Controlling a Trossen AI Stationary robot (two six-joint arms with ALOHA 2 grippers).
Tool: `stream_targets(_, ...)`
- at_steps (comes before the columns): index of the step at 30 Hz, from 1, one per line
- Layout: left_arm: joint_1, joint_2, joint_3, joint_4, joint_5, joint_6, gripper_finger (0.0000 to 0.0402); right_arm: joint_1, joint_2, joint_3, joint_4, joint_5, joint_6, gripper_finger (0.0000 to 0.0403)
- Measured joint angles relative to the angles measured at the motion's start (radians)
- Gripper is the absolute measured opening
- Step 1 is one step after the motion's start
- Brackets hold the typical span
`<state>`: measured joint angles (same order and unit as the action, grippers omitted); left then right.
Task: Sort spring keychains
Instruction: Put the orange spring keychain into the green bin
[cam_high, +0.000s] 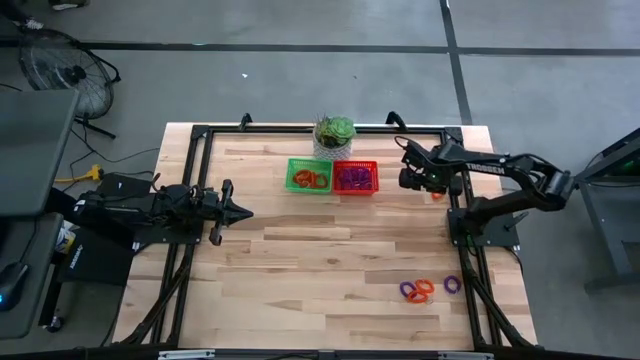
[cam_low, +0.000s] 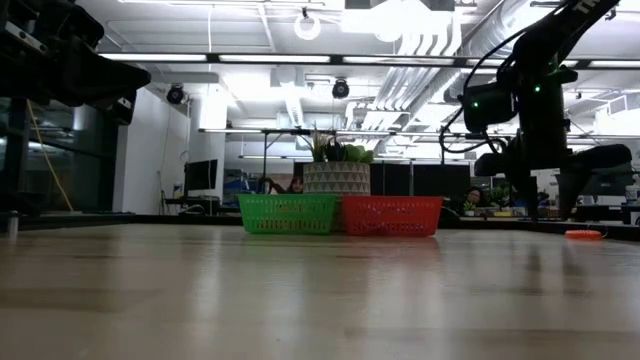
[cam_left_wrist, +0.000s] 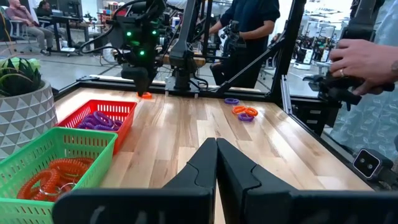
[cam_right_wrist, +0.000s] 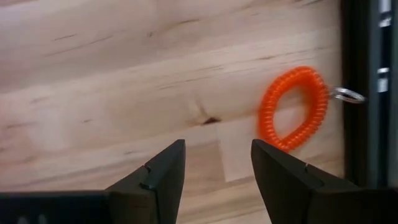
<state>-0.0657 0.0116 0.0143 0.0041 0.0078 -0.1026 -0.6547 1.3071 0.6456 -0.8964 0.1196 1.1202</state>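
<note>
One orange spring keychain (cam_right_wrist: 293, 109) with a small metal ring (cam_right_wrist: 348, 95) lies flat on the wooden table by the right frame rail. My right gripper (cam_right_wrist: 217, 167) hangs over the table just beside it, pointing down, open and touching nothing; the high view shows the same gripper (cam_high: 420, 181) and keychain (cam_high: 437, 195). A green basket (cam_high: 309, 177) holds orange keychains and a red basket (cam_high: 355, 177) holds purple ones. A few loose orange and purple keychains (cam_high: 420, 290) lie near the table's near right corner. My left gripper (cam_high: 236, 212) waits shut at the table's left side.
A potted plant (cam_high: 334, 135) stands right behind the two baskets at the far edge. The black frame rail (cam_right_wrist: 360, 124) runs close beside the orange keychain. A person's hand (cam_left_wrist: 364, 57) shows beyond the table's near right edge.
</note>
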Motion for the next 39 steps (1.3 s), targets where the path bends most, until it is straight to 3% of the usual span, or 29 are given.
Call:
stream_targets(16,0.000,0.000,0.000,0.000,0.000,0.000,0.0000,-0.105,0.013,-0.001,-0.091,0.054,0.006,0.0169)
stream_targets(31,0.000,0.000,0.000,0.000,0.000,0.000,0.0000,-0.136,0.147,-0.001,-0.054,0.020,-0.002,0.0165)
stream_targets(39,0.000,0.000,0.000,0.000,0.000,0.000,0.0000,-0.168,0.183,0.004,-0.019,-0.016,-0.099,0.0161)
